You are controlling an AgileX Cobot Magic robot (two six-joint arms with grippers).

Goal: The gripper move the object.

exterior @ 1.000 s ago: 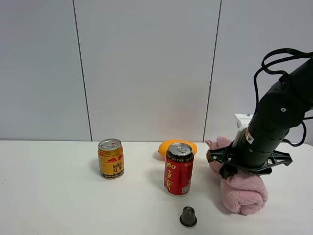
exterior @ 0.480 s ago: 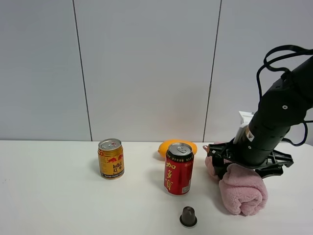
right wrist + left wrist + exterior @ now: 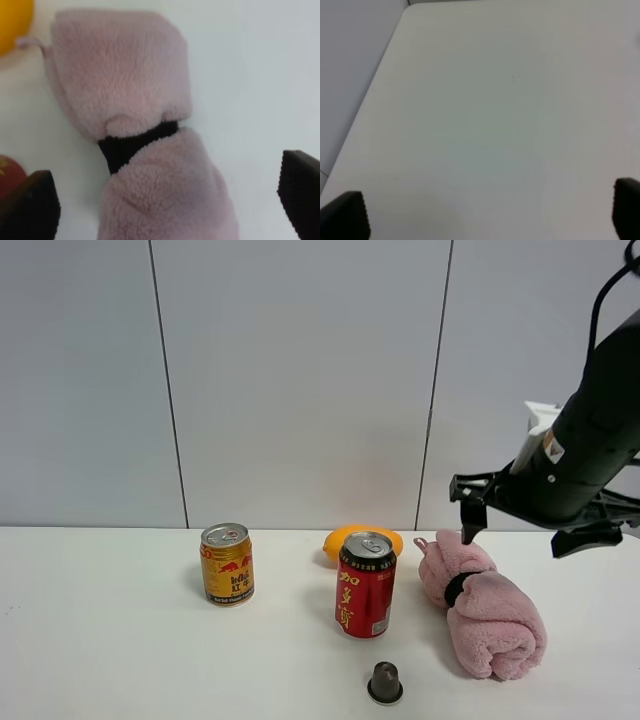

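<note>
The object, a pink fluffy rolled towel point(image 3: 487, 613) cinched by a black band point(image 3: 457, 588), lies on the white table point(image 3: 120, 660) right of the red can. My right gripper point(image 3: 520, 536) hangs open just above its far end, apart from it. In the right wrist view the towel point(image 3: 125, 85) and its band point(image 3: 134, 146) lie below, between the spread fingertips point(image 3: 30, 205) of the right gripper point(image 3: 165, 202). My left gripper point(image 3: 485, 212) is open and empty over bare table; it does not show in the exterior high view.
A red can point(image 3: 365, 585) stands left of the towel, with an orange round thing point(image 3: 352, 537) behind it. A gold can point(image 3: 227, 564) stands further left. A small dark capsule point(image 3: 385, 682) sits near the front edge. A grey wall closes the back.
My right gripper has opened, let go of the towel and risen up and to the right. The towel now rests on the table, its band uncovered.
</note>
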